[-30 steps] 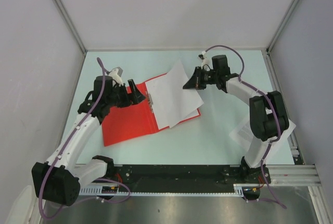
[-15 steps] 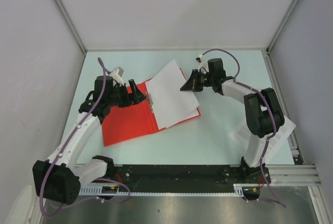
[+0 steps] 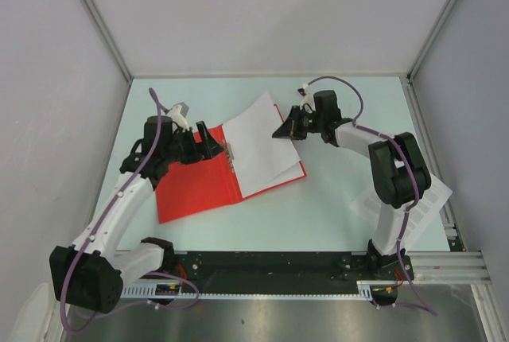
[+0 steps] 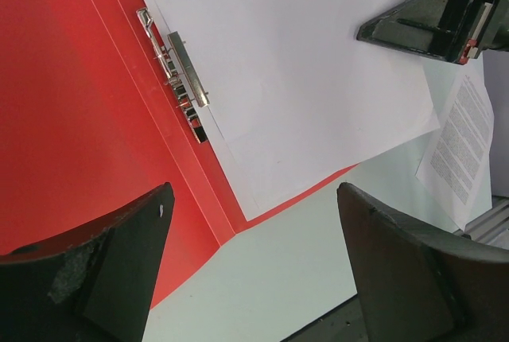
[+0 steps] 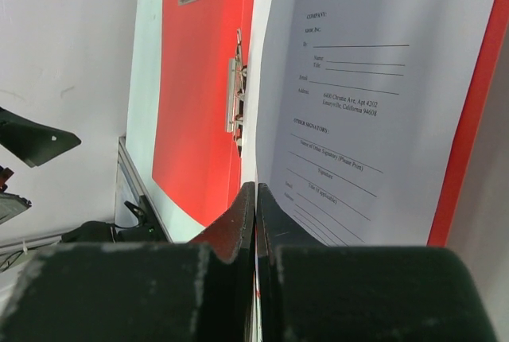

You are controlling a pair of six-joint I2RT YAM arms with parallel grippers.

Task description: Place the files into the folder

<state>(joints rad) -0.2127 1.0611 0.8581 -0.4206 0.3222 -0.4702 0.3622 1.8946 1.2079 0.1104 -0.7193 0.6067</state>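
Observation:
The red folder (image 3: pixel 191 191) lies open on the table, with a metal clip (image 4: pixel 179 79) by its spine. White files (image 3: pixel 258 147) lie on its right half. My right gripper (image 3: pixel 280 130) is shut on the far right edge of the top printed sheet (image 5: pixel 374 103), which it holds slightly raised above the folder (image 5: pixel 199 103). Its closed jaws show in the right wrist view (image 5: pixel 255 187). My left gripper (image 3: pixel 208 139) is open and empty, hovering by the spine; in its wrist view (image 4: pixel 254 191) the folder (image 4: pixel 71 119) and files (image 4: pixel 294 64) lie below.
More printed sheets (image 3: pixel 413 199) lie on the table at the right, partly under my right arm; they also show in the left wrist view (image 4: pixel 461 151). Grey walls enclose the table on three sides. A black rail (image 3: pixel 270 266) runs along the near edge.
My right gripper has moved a little to the left with the sheet, bringing it further over the folder. The left arm has not moved.

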